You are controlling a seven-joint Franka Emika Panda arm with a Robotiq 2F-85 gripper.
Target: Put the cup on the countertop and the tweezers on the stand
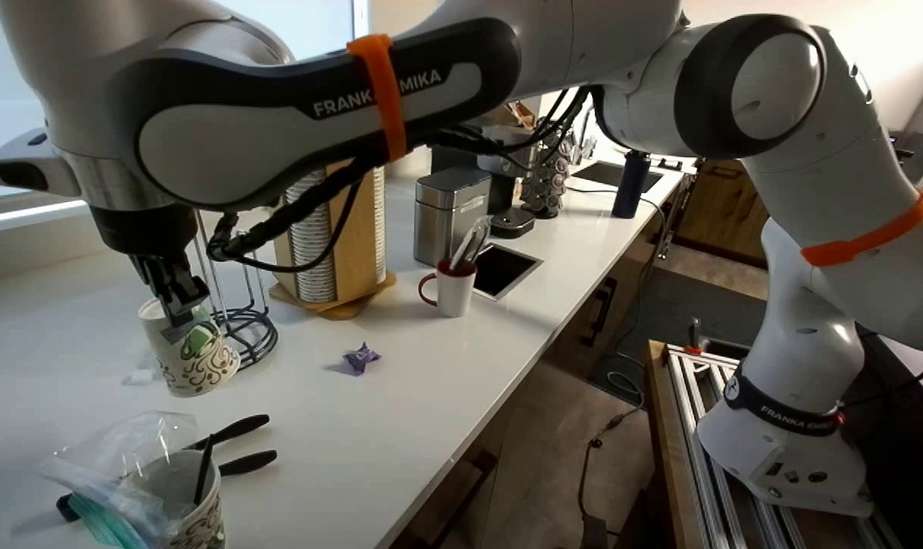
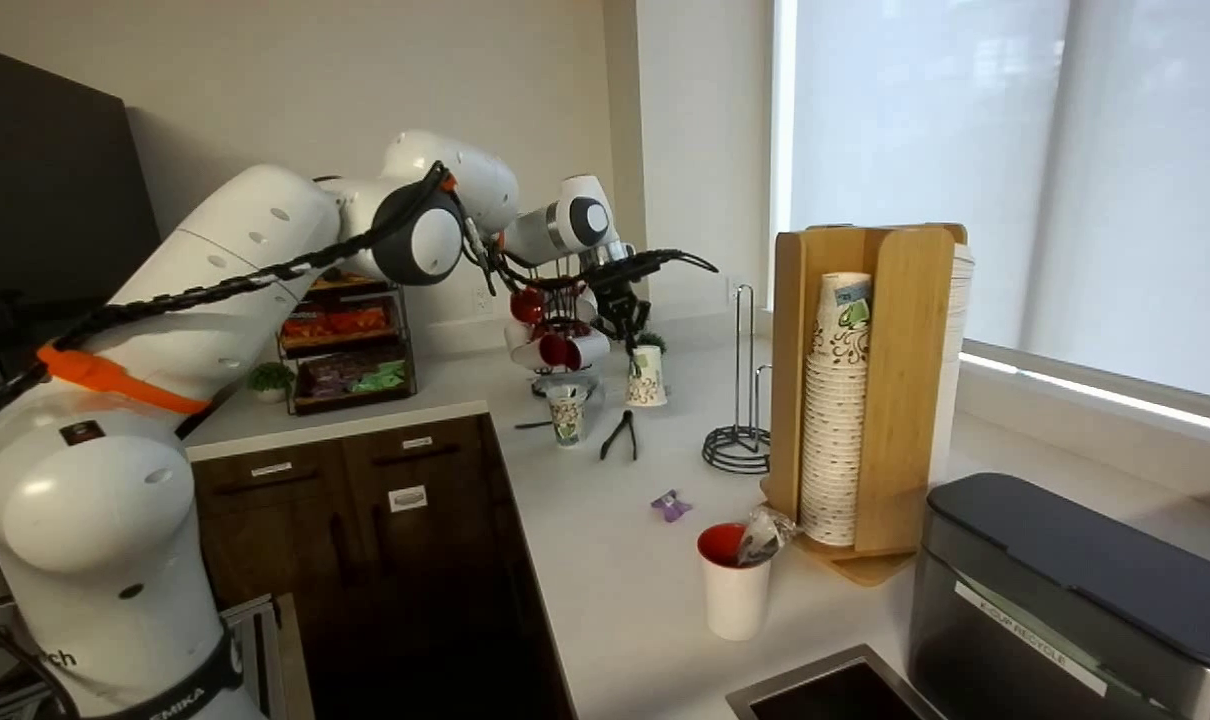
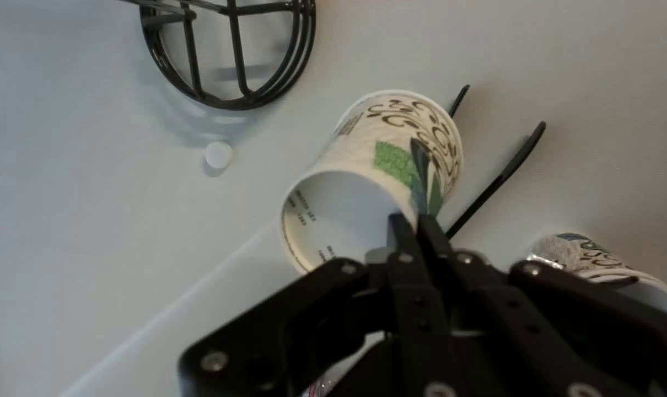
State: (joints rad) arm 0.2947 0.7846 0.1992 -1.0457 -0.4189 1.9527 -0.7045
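Countertop (image 1: 370, 427): receiving of the cup (image 1: 194, 358) is looking almost finished, in my judgement, but the gripper (image 3: 417, 223) is not yet letting it go; the long white slab is looking smooth and softly glossy.
Wooden holder (image 2: 910, 400): flat, honey-coloured boards are enclosing a tall stack of paper cups (image 2: 837, 440).
Stand (image 2: 736, 458): it is waiting for the tweezers (image 1: 244, 425), so the second half of the task is not yet beginning; thin dark wire is forming a round, ringed base and tall rods.
Gripper: its fingers are lying close together and apparently pinching the upper edge of the cup; their black surface is looking angular and plain.
Tweezers: they are lying on the countertop, near the cup and apart from the stand; two slim black arms are spreading into a V.
Cup: beneath the gripper it is hanging or resting; whether its lower edge is touching the countertop, the views are not showing clearly; its paper wall is widening downward, so probably it is facing mouth down; brown curls and green print are decorating it.
Purple wrapper (image 1: 361, 357): it is lying crumpled.
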